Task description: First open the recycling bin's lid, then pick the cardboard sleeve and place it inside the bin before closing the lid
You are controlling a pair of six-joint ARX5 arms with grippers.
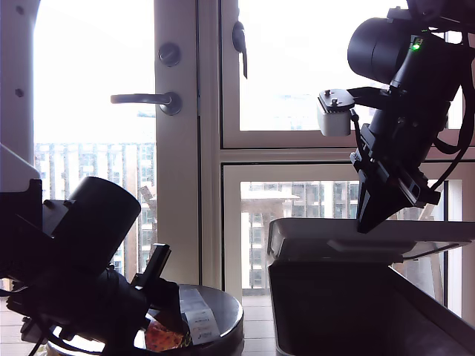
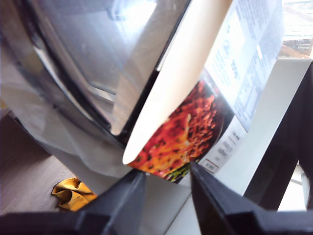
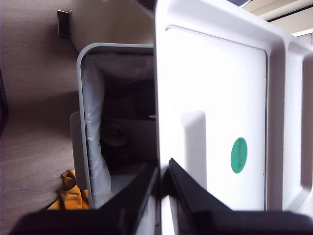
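Behind the bin [image 1: 356, 311], glass doors [image 1: 185, 133] with city buildings are seen. Over the round bin, the sleeve [image 2: 195, 127] is gripped by my first gripper [image 2: 166, 181]. The raised lid [image 3: 215, 122] edge is pinched by my second gripper [image 3: 164, 171]. Wooden floor [image 3: 34, 98] is seen below.

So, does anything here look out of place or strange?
One thing: crumpled yellow material lies on the wooden floor beside the recycling bin, like stray litter. Otherwise nothing stands out: the lid is part-raised, and the cardboard sleeve looks undamaged.
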